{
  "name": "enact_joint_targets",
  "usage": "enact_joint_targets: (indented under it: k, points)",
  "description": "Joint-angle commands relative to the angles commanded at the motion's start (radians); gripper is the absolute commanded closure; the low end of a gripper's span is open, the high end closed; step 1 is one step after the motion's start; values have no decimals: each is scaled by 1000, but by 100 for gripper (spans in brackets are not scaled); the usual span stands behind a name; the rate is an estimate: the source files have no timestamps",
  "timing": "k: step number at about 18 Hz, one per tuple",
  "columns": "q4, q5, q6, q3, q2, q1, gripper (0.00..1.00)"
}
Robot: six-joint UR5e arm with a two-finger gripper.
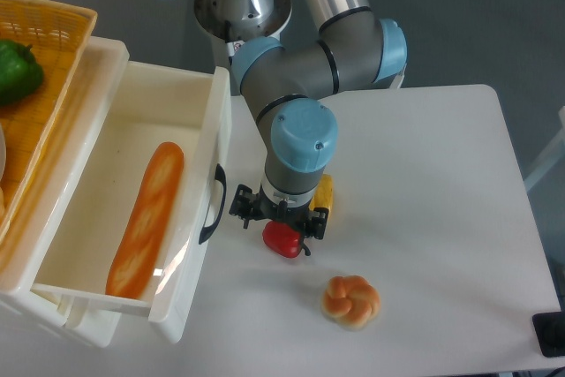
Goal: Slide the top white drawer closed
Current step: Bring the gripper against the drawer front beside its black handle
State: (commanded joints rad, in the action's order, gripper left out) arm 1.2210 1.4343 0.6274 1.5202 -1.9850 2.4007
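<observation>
We see one white table (pixel 424 218); on its left stands the top white drawer (pixel 132 130), pulled far out, with one black handle (pixel 212 205) on its front and one baguette (pixel 146 218) lying inside; one orange wicker basket (pixel 44 33) above holds one green pepper (pixel 16 70); our one gripper (pixel 278 215) hangs just right of the handle, above one red pepper (pixel 282 240), and it is parted; one bun (pixel 351 300) and one yellow item (pixel 324 192) lie nearby.
</observation>
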Motion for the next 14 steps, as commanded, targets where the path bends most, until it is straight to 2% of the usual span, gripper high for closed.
enact_joint_targets:
  k: [14]
  points:
    - [2, -11, 0, 6, 6, -11, 0]
